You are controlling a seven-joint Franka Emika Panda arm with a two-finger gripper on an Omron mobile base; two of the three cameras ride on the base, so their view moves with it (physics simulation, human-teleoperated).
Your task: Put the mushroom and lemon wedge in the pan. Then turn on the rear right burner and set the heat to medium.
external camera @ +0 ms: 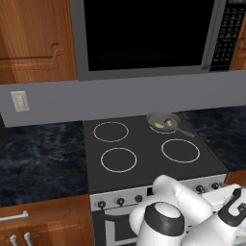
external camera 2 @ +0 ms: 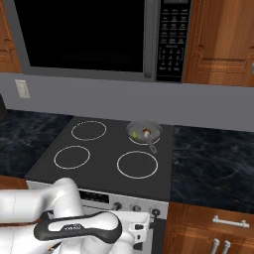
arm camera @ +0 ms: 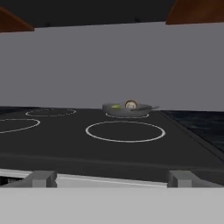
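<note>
Nearest the camera in the hand view, the gripper (arm camera: 111, 178) sits low at the stove's front edge, its grey fingertips (arm camera: 41, 178) spread wide apart with nothing between them; the picture's lower edge cuts off its pale body. In the base views the white arm hides part of the knob row (external camera: 120, 201). Beyond lies the black stove top (external camera: 144, 158). At its far right, toward one o'clock, the pan (external camera 2: 144, 131) covers most of the rear right burner (external camera 2: 135, 140). Inside it lie the lemon wedge (external camera: 159, 126) and the mushroom (external camera: 167, 121), both tiny and hard to make out.
</note>
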